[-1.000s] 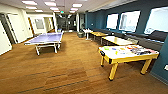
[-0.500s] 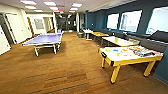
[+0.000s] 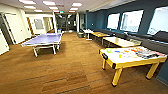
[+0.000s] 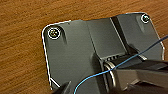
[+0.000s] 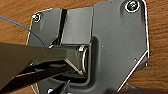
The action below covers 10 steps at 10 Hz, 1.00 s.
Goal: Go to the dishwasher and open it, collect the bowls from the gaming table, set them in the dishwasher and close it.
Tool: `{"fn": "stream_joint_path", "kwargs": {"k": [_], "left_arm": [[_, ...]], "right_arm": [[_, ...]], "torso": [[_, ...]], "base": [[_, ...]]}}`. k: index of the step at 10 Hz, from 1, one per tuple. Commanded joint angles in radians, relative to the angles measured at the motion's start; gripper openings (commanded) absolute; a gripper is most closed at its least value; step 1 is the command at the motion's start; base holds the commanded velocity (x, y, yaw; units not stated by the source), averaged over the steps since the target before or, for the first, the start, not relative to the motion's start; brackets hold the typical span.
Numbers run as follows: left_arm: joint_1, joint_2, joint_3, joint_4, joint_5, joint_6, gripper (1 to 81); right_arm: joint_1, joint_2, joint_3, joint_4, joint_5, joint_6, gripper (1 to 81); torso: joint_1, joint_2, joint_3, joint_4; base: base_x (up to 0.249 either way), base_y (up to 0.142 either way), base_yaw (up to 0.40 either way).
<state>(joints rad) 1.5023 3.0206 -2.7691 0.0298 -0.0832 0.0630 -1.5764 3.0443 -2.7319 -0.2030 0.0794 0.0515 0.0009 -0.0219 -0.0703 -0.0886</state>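
Office games lounge: table-tennis table (image 3: 43, 40), yellow-edged gaming table (image 3: 130, 58), wood-look floor (image 3: 62, 72).

Gaming table (image 3: 125, 61) right, ping-pong table (image 3: 43, 40) left

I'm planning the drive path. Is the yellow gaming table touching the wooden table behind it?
Apart. The head view shows a strip of floor and shadow between the gaming table and the wooden table behind it.
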Motion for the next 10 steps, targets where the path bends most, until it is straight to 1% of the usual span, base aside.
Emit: {"fn": "stream_joint_path", "kwargs": {"k": [1, 10], "left_arm": [[-0.047, -0.002, -0.003, -0.002, 0.049, 0.0, 81.1], [-0.047, -0.005, -0.003, -0.002, 0.048, -0.002, 81.1]], "right_arm": [[0.041, 0.0, -0.003, -0.003, -0.052, -0.002, 81.1], [0.037, -0.002, -0.003, -0.001, -0.049, -0.001, 81.1]], "torso": [[0.0, 0.0, 0.0, 0.0], [0.0, 0.0, 0.0, 0.0]], "base": [[0.194, 0.0, 0.0], [0.195, 0.0, 0.0]]}}
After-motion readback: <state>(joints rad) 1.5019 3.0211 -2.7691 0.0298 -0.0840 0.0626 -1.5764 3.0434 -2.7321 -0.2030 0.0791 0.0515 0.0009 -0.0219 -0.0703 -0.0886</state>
